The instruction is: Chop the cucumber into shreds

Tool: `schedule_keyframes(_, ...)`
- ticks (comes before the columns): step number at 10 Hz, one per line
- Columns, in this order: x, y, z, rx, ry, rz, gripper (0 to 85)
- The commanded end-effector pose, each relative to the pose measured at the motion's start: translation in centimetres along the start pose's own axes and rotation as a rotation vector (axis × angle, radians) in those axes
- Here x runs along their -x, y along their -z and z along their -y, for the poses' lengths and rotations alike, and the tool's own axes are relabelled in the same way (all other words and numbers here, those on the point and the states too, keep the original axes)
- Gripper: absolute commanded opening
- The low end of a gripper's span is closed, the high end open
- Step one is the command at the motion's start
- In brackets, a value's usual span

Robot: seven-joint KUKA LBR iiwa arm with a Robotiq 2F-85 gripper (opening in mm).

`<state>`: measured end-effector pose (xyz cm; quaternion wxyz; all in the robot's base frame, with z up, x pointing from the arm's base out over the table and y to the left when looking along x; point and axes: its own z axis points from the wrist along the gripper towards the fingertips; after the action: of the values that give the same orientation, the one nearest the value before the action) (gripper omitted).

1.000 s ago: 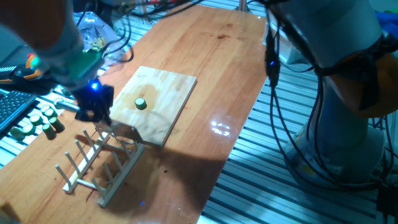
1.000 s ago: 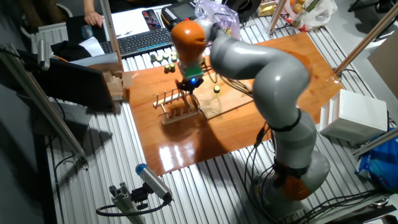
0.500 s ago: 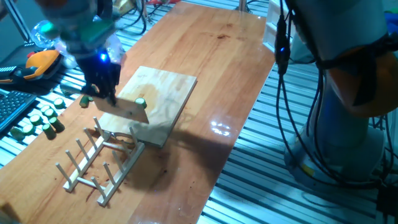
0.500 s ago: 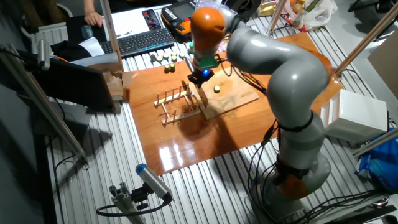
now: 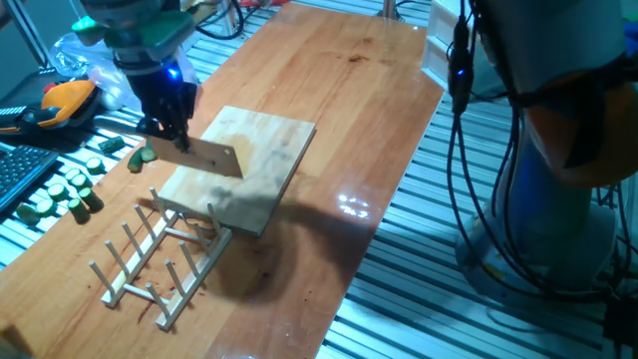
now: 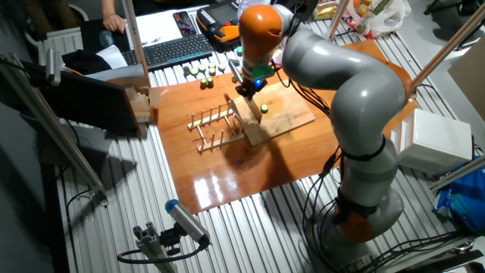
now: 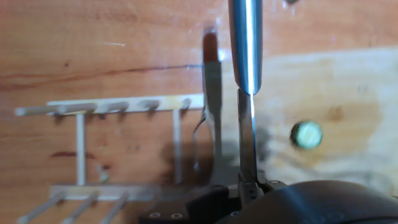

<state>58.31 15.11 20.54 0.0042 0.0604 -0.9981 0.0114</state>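
Observation:
My gripper (image 5: 171, 133) is shut on a knife (image 5: 206, 158) and holds it above the near left part of the wooden cutting board (image 5: 261, 150). The cucumber slice is hidden behind the blade in this view. It shows on the board in the other fixed view (image 6: 264, 109), just right of the gripper (image 6: 248, 87). In the hand view the slice (image 7: 306, 134) lies right of the blade's edge (image 7: 247, 137), apart from it. No shreds are visible.
A wooden peg rack (image 5: 159, 259) lies on the table just in front of the board. Several dark-skinned cucumber chunks (image 5: 60, 194) sit at the table's left edge, next to a keyboard (image 5: 15, 170). An orange tool (image 5: 65, 100) lies behind them.
The gripper rose from the peg rack with the knife and moved back over the cutting board. The blade now covers the cucumber slice in one fixed view.

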Motion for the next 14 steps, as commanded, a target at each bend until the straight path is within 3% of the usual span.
schedule_keyframes(1,0.2,-0.6,1.9,-0.009,0.022,0.002,0.0)
schedule_keyframes(3,0.5,-2.0,4.1,0.008,0.039,0.001,0.0)
schedule_keyframes(6,1.1,-4.0,5.8,0.001,0.044,-0.002,0.0)
schedule_keyframes(9,1.8,-5.9,6.6,0.019,0.050,-0.013,0.0)
schedule_keyframes(11,1.7,-6.8,7.1,0.009,0.065,-0.013,0.0)
schedule_keyframes(14,1.6,-8.4,7.7,0.019,0.073,0.001,0.0)
